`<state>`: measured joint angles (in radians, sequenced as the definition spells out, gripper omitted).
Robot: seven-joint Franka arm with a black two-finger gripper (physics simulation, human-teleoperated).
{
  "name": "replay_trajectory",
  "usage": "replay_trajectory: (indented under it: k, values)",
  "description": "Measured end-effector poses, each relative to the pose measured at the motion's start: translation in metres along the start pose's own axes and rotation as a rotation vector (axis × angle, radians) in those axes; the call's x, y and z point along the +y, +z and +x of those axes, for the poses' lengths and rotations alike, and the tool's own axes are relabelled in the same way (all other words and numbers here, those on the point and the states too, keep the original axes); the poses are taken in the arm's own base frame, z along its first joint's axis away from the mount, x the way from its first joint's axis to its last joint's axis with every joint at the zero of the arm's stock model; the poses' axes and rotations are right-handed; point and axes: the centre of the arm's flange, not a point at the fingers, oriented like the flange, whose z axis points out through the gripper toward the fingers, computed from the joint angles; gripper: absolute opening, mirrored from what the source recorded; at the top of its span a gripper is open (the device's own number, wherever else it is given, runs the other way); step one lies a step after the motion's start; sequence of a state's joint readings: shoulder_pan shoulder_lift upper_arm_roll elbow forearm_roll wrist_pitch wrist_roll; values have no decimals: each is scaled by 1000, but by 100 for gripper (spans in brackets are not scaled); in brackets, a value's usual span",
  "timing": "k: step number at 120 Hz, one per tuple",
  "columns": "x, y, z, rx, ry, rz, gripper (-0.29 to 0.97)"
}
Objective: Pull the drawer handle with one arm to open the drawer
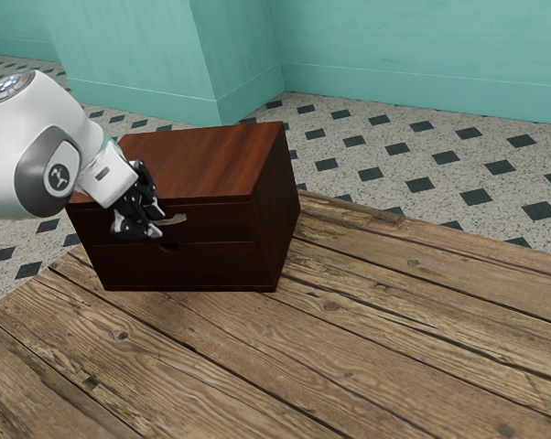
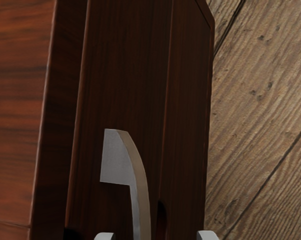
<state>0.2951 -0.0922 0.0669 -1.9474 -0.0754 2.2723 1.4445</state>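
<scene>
Weathered plank surface carries a dark red-brown wooden two-drawer cabinet near its floor-side edge. Black end effector sits at the upper drawer, fingers apart astride the curved grey metal handle, not clamping it.

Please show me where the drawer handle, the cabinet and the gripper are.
drawer handle [image 2: 118, 160]: wrist view, on its curved metal face.
cabinet [image 1: 211, 155]: exterior view, on its top panel.
gripper [image 1: 153, 227]: exterior view, between its fingertips, beside the drawer handle.
</scene>
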Motion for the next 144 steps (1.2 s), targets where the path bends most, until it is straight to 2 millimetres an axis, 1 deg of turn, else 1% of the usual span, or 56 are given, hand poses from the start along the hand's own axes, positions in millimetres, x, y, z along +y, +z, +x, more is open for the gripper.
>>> replay_trajectory:
  k: [39,74,102,144]
  values:
    - [0,1,0,-4,1,4,12]
    - [3,0,-3,-10,1,2,15]
    - [19,-7,-9,-15,-3,-1,15]
    - [30,-9,-12,-20,-1,-6,14]
